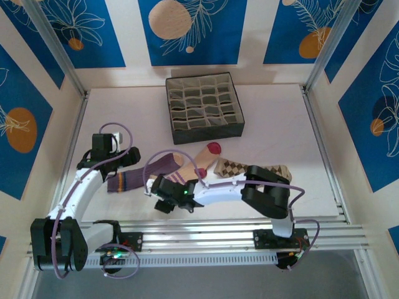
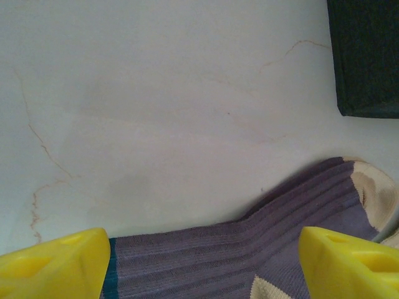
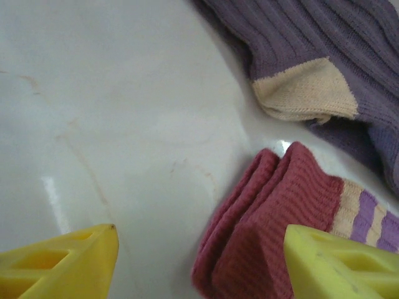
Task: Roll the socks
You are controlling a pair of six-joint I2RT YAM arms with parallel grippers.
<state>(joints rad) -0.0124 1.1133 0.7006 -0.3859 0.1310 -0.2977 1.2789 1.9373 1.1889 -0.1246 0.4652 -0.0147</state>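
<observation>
The dark purple sock (image 1: 163,165) lies flat left of centre, its striped cuff (image 1: 123,182) toward the left arm. My left gripper (image 1: 123,161) hovers high over it. In the left wrist view the yellow fingers (image 2: 56,265) stand wide apart on either side of the purple sock (image 2: 206,249), open. The beige sock (image 1: 199,159) has a maroon toe and runs under my right gripper (image 1: 161,190). Its folded maroon cuff (image 3: 262,237) lies between the open fingers (image 3: 340,265), close to the right one. The diamond-patterned sock (image 1: 232,167) is partly covered by the right arm.
A grey fabric compartment box (image 1: 204,107) stands at the back centre, its dark wall (image 2: 368,56) showing in the left wrist view. The purple sock's beige heel patch (image 3: 305,87) lies just beyond the maroon cuff. Bare white table (image 1: 124,118) spreads to the left and back.
</observation>
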